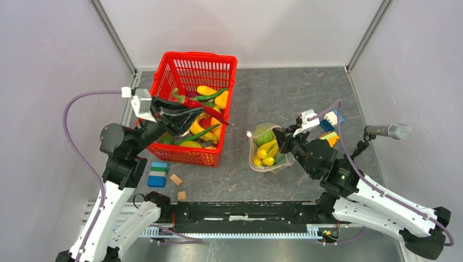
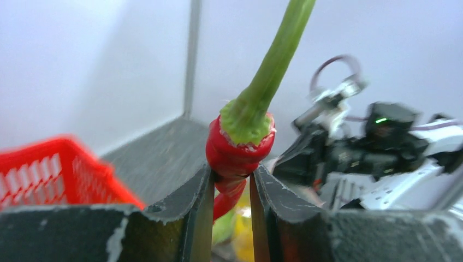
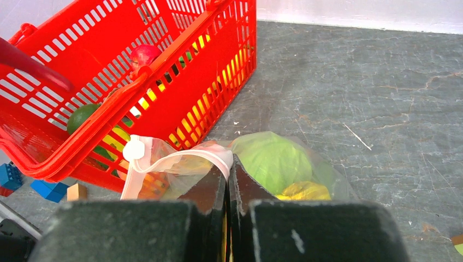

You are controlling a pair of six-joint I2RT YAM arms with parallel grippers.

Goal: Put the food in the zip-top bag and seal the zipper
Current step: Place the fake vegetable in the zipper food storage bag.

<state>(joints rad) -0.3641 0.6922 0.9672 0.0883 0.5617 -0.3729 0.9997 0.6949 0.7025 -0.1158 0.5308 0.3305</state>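
My left end effector (image 2: 232,183) is clamped on a red chili (image 2: 240,147), held above the red basket (image 1: 180,65). In the wrist view the chili's long axis runs upright, green stem pointing up and red body dropping between the jaws. My right end effector (image 3: 228,177) is closed tight on the zipper (image 3: 185,158) of the zip-top bag (image 3: 333,180), which lies on the tabletop (image 1: 306,93) just right of the basket, mouth facing up, with a green ball (image 3: 270,158) and yellow squashes inside.
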